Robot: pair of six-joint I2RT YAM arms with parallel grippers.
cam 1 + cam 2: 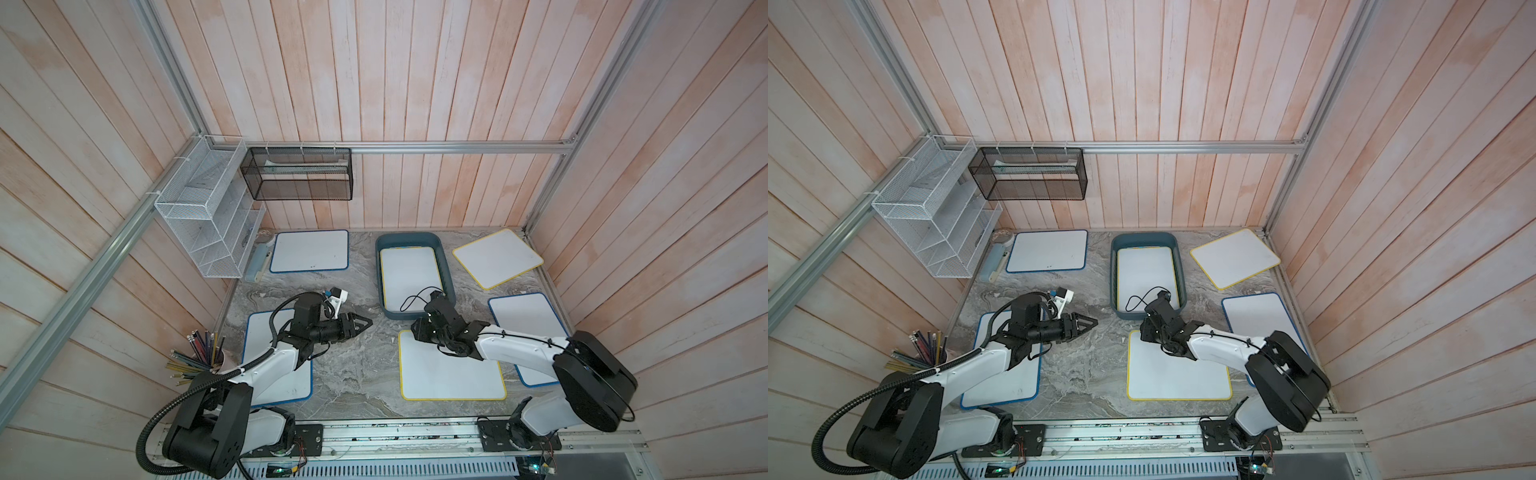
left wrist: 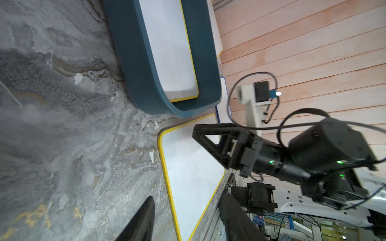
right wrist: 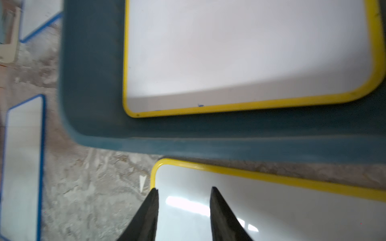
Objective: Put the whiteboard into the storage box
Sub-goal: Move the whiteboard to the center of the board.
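pale pink plank walls enclose a grey marbled tabletop framed by aluminium rails.

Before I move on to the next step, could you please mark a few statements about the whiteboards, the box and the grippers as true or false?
1. A yellow-framed whiteboard lies inside the storage box. True.
2. The right gripper is shut on a whiteboard. False: its jaws stand apart over a corner of the near yellow-framed board, which lies on the table just outside the box.
3. The left gripper holds nothing. True.
4. The black mesh basket stands on the table. False: it hangs from the rail on the back wall.
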